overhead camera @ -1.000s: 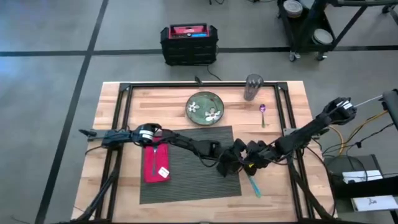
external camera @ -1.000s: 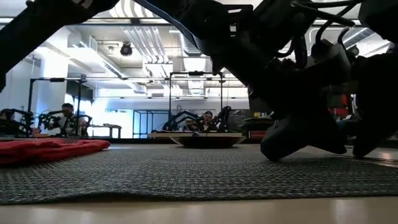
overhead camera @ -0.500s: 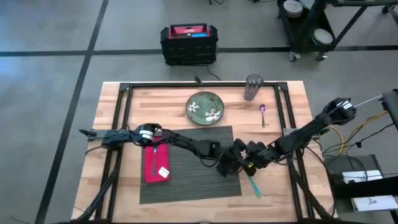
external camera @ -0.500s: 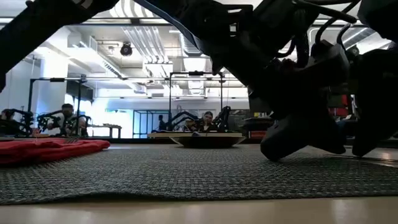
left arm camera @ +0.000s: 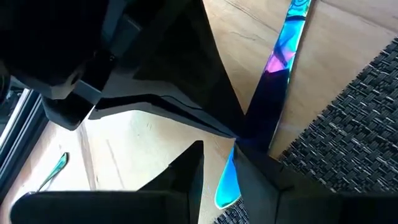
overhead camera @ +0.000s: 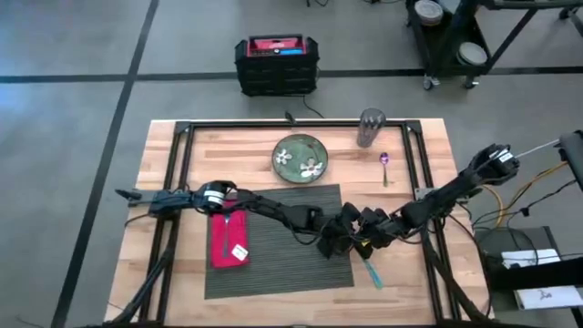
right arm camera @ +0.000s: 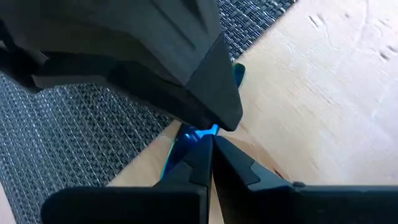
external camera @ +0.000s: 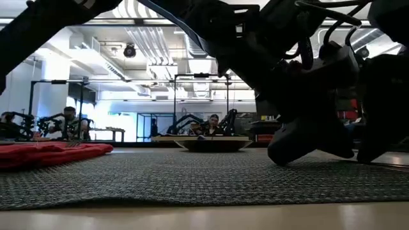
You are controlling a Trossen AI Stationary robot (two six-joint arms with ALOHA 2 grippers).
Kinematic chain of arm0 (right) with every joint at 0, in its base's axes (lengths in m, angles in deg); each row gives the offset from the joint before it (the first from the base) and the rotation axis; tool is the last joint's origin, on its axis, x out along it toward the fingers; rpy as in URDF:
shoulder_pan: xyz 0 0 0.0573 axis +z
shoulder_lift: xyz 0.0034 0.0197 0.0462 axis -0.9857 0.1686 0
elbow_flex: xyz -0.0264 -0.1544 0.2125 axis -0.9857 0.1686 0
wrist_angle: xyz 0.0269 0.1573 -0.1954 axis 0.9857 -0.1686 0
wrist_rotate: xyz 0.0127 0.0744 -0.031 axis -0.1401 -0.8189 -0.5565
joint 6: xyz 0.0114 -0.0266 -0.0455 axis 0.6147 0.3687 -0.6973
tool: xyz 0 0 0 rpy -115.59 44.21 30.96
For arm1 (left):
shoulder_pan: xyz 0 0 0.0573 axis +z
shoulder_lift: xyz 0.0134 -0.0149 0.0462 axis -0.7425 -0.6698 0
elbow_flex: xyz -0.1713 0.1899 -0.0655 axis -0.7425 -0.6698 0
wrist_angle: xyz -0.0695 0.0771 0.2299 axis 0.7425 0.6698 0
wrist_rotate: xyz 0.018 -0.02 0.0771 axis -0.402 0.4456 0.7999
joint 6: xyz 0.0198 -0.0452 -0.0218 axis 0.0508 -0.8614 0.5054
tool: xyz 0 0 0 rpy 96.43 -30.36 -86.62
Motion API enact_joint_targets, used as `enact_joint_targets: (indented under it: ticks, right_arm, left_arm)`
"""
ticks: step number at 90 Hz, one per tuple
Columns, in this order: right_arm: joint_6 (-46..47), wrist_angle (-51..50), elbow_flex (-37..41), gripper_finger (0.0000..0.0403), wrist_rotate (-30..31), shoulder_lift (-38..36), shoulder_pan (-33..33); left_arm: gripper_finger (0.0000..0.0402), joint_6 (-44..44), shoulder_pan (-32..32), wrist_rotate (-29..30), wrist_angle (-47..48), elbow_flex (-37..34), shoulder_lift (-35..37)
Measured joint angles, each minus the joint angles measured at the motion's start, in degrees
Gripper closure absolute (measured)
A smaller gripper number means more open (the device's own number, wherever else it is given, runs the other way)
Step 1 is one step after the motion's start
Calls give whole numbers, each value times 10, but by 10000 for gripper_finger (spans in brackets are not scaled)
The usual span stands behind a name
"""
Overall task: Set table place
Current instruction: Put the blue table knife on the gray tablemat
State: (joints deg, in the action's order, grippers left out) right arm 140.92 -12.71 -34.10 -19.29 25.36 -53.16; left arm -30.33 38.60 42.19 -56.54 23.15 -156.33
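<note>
The dark grey ribbed placemat (overhead camera: 273, 241) lies on the wooden table (overhead camera: 164, 146), with a red napkin (overhead camera: 228, 239) on its left part. An iridescent blue utensil (overhead camera: 373, 271) lies on the wood just past the mat's right edge. My left gripper (overhead camera: 341, 239) and my right gripper (overhead camera: 362, 240) meet over the utensil's far end, and only the right one is shut on it. A green flowered plate (overhead camera: 301, 157), a glass (overhead camera: 371, 128) and a purple spoon (overhead camera: 384, 166) stand beyond the mat. My left gripper has the utensil's blue end (left arm camera: 227, 184) between its two fingers (left arm camera: 186, 171), coming down at a slant from the table's left. The rest of the utensil (left arm camera: 283, 56) lies flat on the wood beside the mat's edge. My right gripper pinches the utensil at its fingertips (right arm camera: 198, 157), on the blue strip (right arm camera: 194, 133) right beside the left gripper's finger. It comes in low from the table's right. The left gripper hides the stretch of the utensil beyond.
Black rail frames (overhead camera: 421, 182) run along both sides of the table. In the low view the plate (external camera: 211, 144) sits beyond the mat and the napkin (external camera: 51, 153) lies on the mat's left part. People sit in the room behind.
</note>
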Motion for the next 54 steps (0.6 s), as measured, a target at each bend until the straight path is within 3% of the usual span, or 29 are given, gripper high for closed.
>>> enact_joint_targets:
  ticks: [11, 28, 54]
  right_arm:
    - [-7, -8, 0, 403, -2, 1, 0]
    - [-8, -8, 0, 403, -3, 1, 0]
    - [-7, 2, 2, 403, -3, 1, 0]
  left_arm:
    - [326, 2, -7, 24, 17, 0, 11]
    - [326, 24, -17, 3, 69, -1, 20]
    - [326, 34, -16, -5, 62, -1, 16]
